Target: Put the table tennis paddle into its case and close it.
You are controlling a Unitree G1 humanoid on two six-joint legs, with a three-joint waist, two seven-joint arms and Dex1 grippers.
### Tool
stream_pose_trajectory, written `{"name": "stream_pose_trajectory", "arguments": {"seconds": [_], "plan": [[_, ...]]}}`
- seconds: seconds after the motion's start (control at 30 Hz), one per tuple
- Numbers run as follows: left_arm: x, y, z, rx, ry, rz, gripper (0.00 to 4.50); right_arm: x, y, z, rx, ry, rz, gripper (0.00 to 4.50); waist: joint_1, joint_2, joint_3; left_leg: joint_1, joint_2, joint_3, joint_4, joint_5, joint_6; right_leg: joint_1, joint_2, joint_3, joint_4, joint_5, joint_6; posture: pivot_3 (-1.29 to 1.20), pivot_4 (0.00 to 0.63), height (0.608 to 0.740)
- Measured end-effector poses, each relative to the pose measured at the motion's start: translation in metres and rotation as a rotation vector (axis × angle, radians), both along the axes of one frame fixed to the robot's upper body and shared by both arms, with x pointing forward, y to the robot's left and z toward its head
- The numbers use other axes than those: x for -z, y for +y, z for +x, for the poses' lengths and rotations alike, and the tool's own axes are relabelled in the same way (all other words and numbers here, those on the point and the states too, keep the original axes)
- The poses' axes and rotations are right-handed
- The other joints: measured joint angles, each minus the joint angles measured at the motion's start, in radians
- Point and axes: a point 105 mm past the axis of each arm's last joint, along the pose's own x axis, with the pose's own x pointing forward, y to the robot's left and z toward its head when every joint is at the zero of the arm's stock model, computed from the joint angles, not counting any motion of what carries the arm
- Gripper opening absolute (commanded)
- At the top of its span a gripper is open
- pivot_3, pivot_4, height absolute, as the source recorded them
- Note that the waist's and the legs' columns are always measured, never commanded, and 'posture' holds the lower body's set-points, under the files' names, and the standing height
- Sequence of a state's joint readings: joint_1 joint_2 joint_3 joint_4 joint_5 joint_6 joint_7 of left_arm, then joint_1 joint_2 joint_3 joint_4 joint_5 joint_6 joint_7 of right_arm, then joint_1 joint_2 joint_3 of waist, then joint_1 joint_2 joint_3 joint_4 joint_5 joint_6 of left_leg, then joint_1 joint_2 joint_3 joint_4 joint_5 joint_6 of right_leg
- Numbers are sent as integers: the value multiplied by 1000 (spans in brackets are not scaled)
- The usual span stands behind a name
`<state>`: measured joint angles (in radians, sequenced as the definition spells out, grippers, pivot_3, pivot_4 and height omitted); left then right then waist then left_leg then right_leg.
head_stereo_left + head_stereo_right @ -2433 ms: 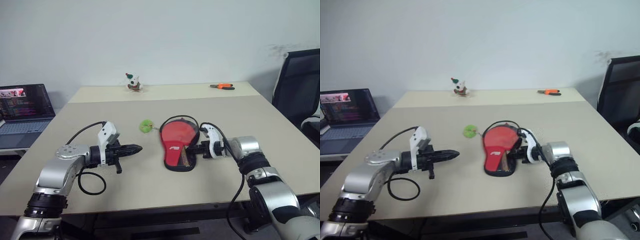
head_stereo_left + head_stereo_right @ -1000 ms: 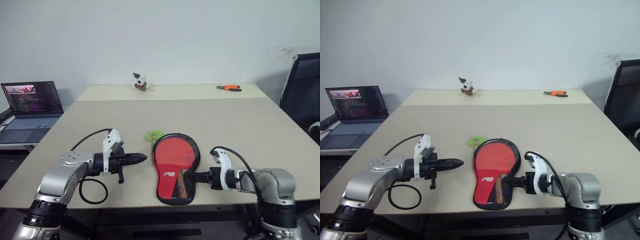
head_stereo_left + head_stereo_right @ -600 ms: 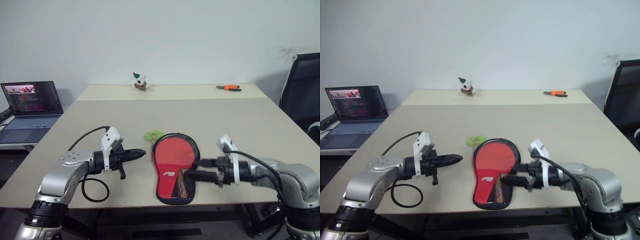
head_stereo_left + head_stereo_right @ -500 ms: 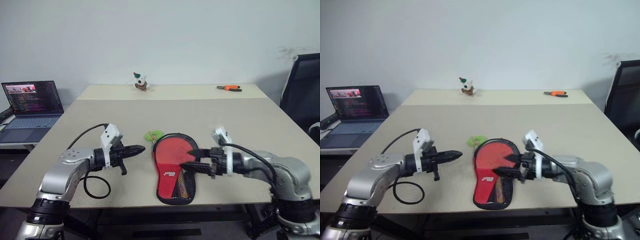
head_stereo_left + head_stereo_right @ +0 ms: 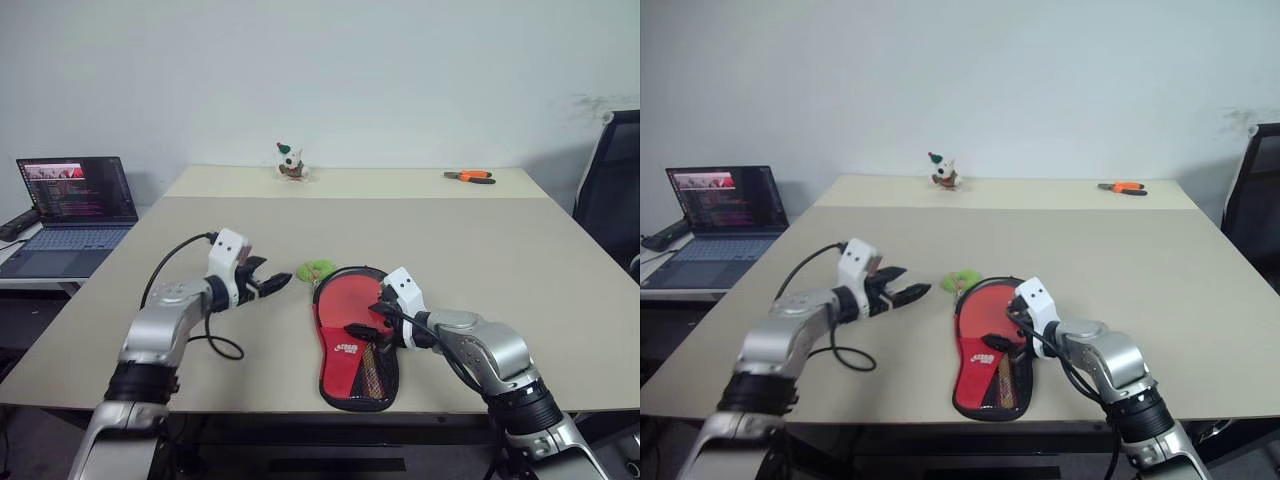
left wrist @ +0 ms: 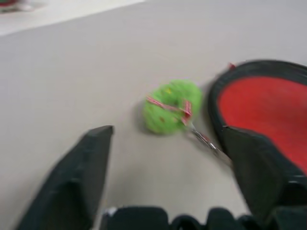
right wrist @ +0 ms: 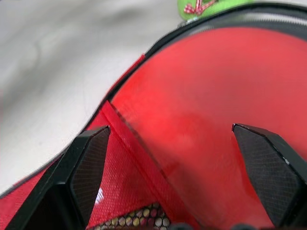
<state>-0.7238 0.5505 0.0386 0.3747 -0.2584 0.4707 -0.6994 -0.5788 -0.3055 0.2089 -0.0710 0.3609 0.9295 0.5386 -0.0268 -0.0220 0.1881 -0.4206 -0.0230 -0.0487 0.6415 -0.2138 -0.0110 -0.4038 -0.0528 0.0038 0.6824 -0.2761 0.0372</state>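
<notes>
The case point(image 5: 357, 340) lies flat on the desk point(image 5: 520, 250), close to the front edge and about in the middle between the left and right edges. Its red face with the white logo and the mesh patch is turned up, and its narrow end points to the front edge. The black rim stands a little open around the round part, and a red round surface shows inside; I cannot tell if this is the paddle or the fabric of the case.

The green zipper tag point(image 6: 169, 106) lies on the desk just beside the round end of the case, on the side of the far edge.

The right gripper point(image 5: 362, 321) is over the middle of the case with its two fingers spread wide; in the right wrist view the red surface is between them. I cannot tell if they touch it.

The left gripper point(image 5: 272, 283) is to the left of the case, with its fingers spread, and it points to the green tag without holding anything.

A small toy point(image 5: 290, 162) and orange pliers point(image 5: 470, 177) lie near the far edge. A laptop point(image 5: 70, 205) stands on another table to the left.
</notes>
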Motion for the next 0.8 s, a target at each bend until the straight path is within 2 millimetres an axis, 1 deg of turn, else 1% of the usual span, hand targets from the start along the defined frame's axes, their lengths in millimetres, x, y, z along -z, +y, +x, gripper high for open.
{"name": "stream_pose_trajectory", "arguments": {"seconds": [0.1, 0.17, 0.27, 0.4, 0.57, 0.67, 0.8], "plan": [[0, -3, 19, -38, 21, -2, 4473, 0, 1, 0, 8, -6, 0, 4500, -2, 0, 0, 0, 0, 0, 0, 0, 0, 0, 0, 0, 0, 0, 0, 0, 150, 740], [7, -9, 31, -47, 75, -3, 4473, 0, 2, -1, 14, -8, 2, 4500, -2, 0, 0, 0, 0, 0, 0, 0, 0, 0, 0, -1, 0, 0, 0, 0, 150, 740], [18, -20, 42, -34, 147, 12, 4473, 0, 6, -1, 14, -9, 11, 4500, -5, 0, 0, -1, -1, 0, 0, 0, 0, 0, 0, -2, 0, 0, 0, 0, 150, 740], [33, -29, 45, -17, 204, 48, 4473, -1, 7, -1, 29, -18, 6, 4500, -7, 0, 0, -2, 0, 0, 0, 0, 0, -1, 0, -2, -1, 0, 0, 0, 150, 740], [50, -38, 44, 2, 244, 133, 4473, -3, 10, -2, 36, -25, 8, 4500, -6, 0, 0, -3, -1, -1, 1, 0, 0, -2, 0, -3, -1, 0, 0, 0, 150, 740], [51, -40, 44, 14, 230, 175, 3873, -3, 9, -3, 50, -30, 5, 4500, -5, 0, 0, -4, -1, -2, 1, 0, 0, -2, 0, -4, 0, 0, 0, 0, 150, 740], [53, -49, 44, 39, 223, 187, 2449, 0, 8, -5, 64, -28, 3, 4500, -6, 0, 0, -3, -1, -2, 2, 0, 0, -1, 0, -4, 0, 0, 0, 0, 150, 740]]}}
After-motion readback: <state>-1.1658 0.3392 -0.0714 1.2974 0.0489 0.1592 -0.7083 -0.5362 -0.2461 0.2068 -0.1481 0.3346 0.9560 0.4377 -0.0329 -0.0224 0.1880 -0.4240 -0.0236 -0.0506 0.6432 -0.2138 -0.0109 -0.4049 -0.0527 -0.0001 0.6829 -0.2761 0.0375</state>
